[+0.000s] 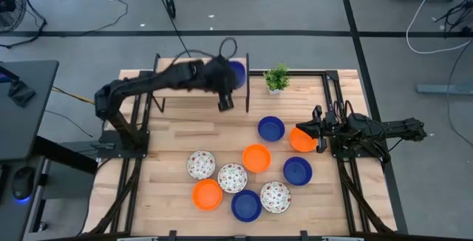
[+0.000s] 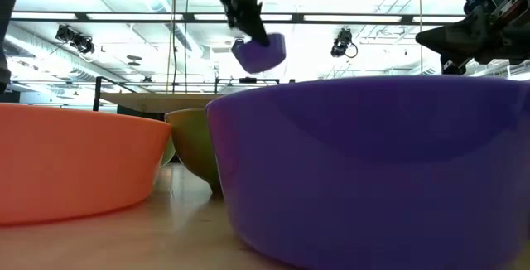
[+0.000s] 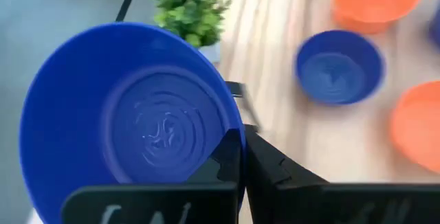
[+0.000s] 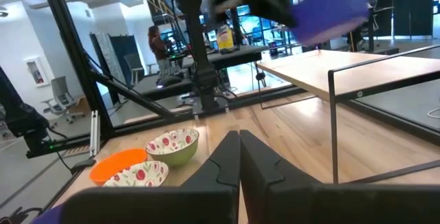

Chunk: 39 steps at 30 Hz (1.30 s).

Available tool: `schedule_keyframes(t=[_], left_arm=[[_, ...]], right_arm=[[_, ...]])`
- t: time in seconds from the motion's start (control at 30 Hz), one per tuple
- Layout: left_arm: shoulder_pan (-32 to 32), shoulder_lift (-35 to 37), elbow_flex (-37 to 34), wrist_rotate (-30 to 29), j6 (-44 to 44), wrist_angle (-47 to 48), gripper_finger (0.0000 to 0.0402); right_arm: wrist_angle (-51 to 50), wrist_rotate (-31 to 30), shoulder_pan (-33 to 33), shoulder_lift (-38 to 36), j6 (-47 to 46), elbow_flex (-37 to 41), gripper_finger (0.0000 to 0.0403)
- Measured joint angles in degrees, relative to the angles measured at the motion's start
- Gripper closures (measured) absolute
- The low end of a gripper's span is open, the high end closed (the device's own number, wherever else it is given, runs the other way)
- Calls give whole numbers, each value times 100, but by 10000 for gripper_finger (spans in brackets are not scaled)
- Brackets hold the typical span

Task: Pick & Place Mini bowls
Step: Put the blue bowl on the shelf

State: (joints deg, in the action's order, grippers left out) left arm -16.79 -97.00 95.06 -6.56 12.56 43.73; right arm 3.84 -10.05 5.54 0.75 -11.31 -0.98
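My left gripper (image 1: 228,80) is shut on a solid blue mini bowl (image 1: 237,72), raised high over the table's far side beside a small green plant (image 1: 277,78). In the low view this bowl (image 2: 259,53) hangs tilted in the air. Several more mini bowls rest on their bases across the near middle of the table: blue (image 1: 271,129), orange (image 1: 256,157) and white floral (image 1: 232,177). My right gripper (image 1: 319,130) waits shut at the table's right side, next to an orange bowl (image 1: 301,140). My left gripper pinches the blue bowl's rim (image 3: 237,124), one finger (image 3: 227,157) inside the bowl and the other (image 3: 271,169) outside its wall. The fingers slant down from the table's left. The bowl is lifted clear, tilted, hanging below the fingers (image 2: 247,17).
A black metal frame (image 1: 199,56) stands at the far side, under and beside the raised bowl. The potted plant (image 3: 189,7) is close to the bowl's right. Bare wood lies between the frame and the bowls (image 1: 192,130).
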Motion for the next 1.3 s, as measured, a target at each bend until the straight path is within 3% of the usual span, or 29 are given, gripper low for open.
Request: schedule_keyframes(t=[0.3, 0.8, 1.3], left_arm=[[-771, -543, -4, 144, 612, -201, 394], [-812, -987, -2, -281, 881, -516, 390], [-818, -989, -4, -778, 954, -799, 298]], right_arm=[[-4, -2, 2, 4, 0, -2, 397], [-2, -1, 2, 4, 0, 0, 397], [-2, 0, 0, 4, 0, 0, 397]])
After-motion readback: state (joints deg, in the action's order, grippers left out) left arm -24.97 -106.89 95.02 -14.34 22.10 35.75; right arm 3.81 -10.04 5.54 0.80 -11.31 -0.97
